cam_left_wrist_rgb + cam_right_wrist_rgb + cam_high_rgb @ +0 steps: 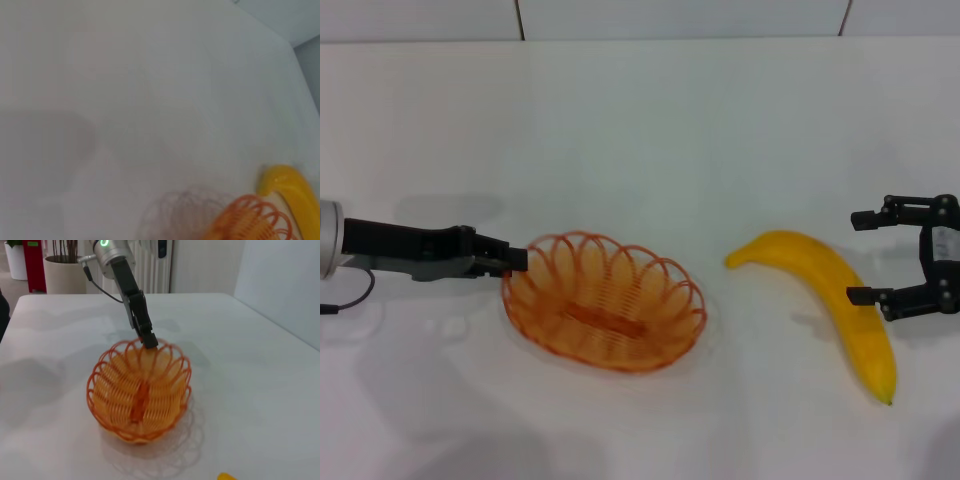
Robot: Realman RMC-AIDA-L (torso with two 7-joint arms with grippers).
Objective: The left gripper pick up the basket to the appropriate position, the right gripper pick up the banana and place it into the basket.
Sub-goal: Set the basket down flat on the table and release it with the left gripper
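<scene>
Head view | left pincer (512,258) clamped on basket (604,300) rim | right pincer (865,255) apart beside banana (832,300)

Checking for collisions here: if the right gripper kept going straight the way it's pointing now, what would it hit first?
Probably the banana: the right gripper is open, pointing at it from beside. Depth is hard to judge.

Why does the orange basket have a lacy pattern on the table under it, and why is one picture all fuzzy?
Right wrist view: the basket casts a looped shadow of its wires on the table. Left wrist view: soft and out of focus, so the basket rim and the banana look smeared. Head view: the left tool at the rim and the right tool both throw faint grey shadows.
</scene>
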